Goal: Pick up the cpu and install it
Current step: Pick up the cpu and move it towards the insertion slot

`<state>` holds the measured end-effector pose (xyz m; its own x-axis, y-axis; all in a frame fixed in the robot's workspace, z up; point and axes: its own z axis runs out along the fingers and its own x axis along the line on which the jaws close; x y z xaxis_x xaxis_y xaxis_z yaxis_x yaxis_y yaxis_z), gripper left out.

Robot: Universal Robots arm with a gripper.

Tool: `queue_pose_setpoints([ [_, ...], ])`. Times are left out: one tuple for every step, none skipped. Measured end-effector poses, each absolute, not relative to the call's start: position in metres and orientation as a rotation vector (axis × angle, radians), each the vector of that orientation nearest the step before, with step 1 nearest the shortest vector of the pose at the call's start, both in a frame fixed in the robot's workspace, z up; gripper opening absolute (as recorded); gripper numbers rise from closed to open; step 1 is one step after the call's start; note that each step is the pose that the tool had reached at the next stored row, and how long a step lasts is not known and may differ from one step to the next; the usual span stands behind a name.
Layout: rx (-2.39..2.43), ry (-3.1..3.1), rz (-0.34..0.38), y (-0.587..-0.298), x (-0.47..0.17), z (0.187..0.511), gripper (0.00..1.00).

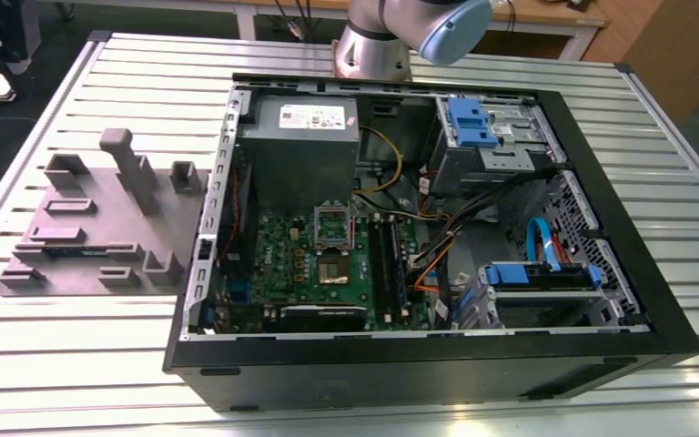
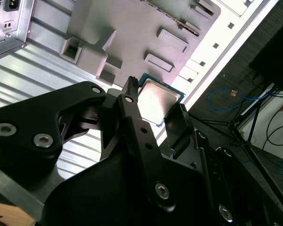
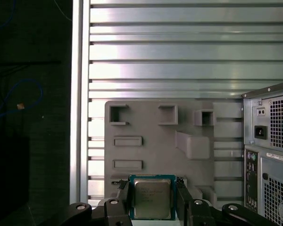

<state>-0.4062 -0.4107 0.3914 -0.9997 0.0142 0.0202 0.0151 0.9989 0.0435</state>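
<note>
both side edges of cpu point(image 3: 152, 200) against pincer point(image 3: 152, 185) (grey tray point(image 3: 151, 125) beyond)

Exterior view looks down on the table point(image 1: 143, 82); both wrist views closely share the fixture point(image 3: 151, 157)

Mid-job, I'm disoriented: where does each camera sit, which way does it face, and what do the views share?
Exterior view: off the arm, high, looking down into the open computer case on the slatted table; the arm shows behind it.
First wrist view: on the wrist, looking past the gripper at the cpu it grips, grey fixture tray beyond.
Second wrist view: behind the gripper's linkage, facing the same cpu.
Shared: tray and case in all three.
</note>
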Motion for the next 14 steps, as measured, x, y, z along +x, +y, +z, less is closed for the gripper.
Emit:
queue_pose_setpoints([
  [-0.023,-3.121,-0.068,-0.4107,-0.4059,0.3915,0.47],
  [-0.023,-3.121,-0.068,-0.4107,-0.4054,0.3915,0.47],
  [-0.023,-3.121,-0.068,-0.4107,-0.4049,0.3914,0.47],
  [-0.023,-3.121,-0.068,-0.4107,-0.4043,0.3914,0.47],
  [-0.023,-3.121,-0.068,-0.4107,-0.4037,0.3914,0.47],
  [-0.023,-3.121,-0.068,-0.4107,-0.4031,0.3914,0.47],
  [-0.023,-3.121,-0.068,-0.4107,-0.4026,0.3914,0.47],
  [-0.023,-3.121,-0.068,-0.4107,-0.4020,0.3914,0.47],
  [-0.023,-3.121,-0.068,-0.4107,-0.4014,0.3914,0.47],
  [-0.023,-3.121,-0.068,-0.4107,-0.4007,0.3914,0.47],
  [-0.023,-3.121,-0.068,-0.4107,-0.3999,0.3914,0.47],
  [-0.023,-3.121,-0.068,-0.4107,-0.3991,0.3914,0.47],
  [-0.023,-3.121,-0.068,-0.4107,-0.3983,0.3914,0.47],
  [-0.023,-3.121,-0.068,-0.4107,-0.3974,0.3914,0.47],
])
